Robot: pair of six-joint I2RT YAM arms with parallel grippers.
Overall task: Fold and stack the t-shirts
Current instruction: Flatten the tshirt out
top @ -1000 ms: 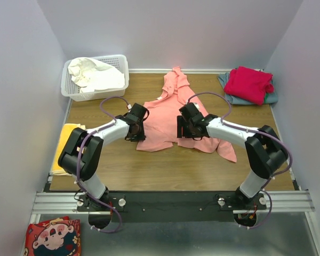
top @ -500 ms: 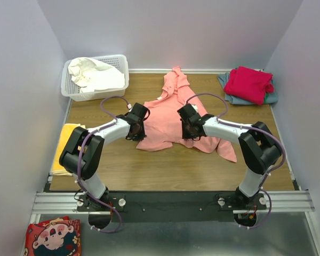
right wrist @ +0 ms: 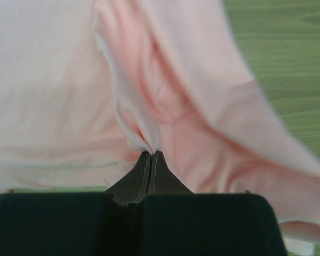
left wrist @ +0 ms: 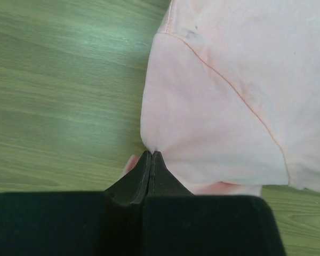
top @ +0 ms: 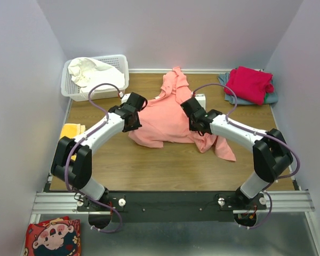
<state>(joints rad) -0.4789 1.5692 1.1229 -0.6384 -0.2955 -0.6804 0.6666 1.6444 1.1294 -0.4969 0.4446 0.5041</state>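
The left gripper point(left wrist: 150, 154) and right gripper point(right wrist: 151, 153) are pinching tiny bits of the pink t-shirt point(top: 168, 114); a hard tug could slip it free.

Soft matt salmon-pink cloth shirt point(top: 168, 114) on a smooth wood-grain table point(top: 149, 160); white plastic lattice basket point(top: 121, 65).
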